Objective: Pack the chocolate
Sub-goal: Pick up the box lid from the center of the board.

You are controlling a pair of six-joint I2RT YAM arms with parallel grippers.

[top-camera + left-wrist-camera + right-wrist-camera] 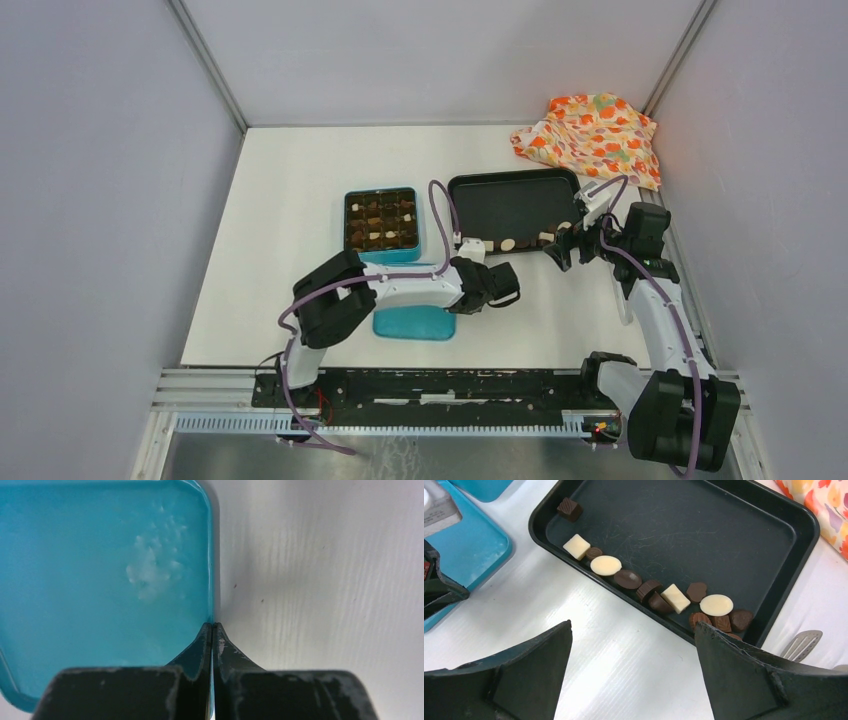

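Brown-and-cream chocolate pieces (674, 597) are largely boxed in the square teal tin (390, 256); a row is left in the black metal tray (704, 540). The flat teal lid (100, 605) is pinched at its edge by the closed left gripper (213, 626); the right gripper (633, 630) is spread wide, empty.

chocolate (675, 598): dark brown, light brown, cream
tray (704, 535): black
lid (75, 580): teal
cloth (592, 135): orange flowers on cream
desk (290, 220): white

You'll see the chocolate (675, 598) just ahead of the right end effector (633, 630): dark, lighter brown and cream-white pieces, round and square, strung in a loose line, one dark square apart beyond its left end.
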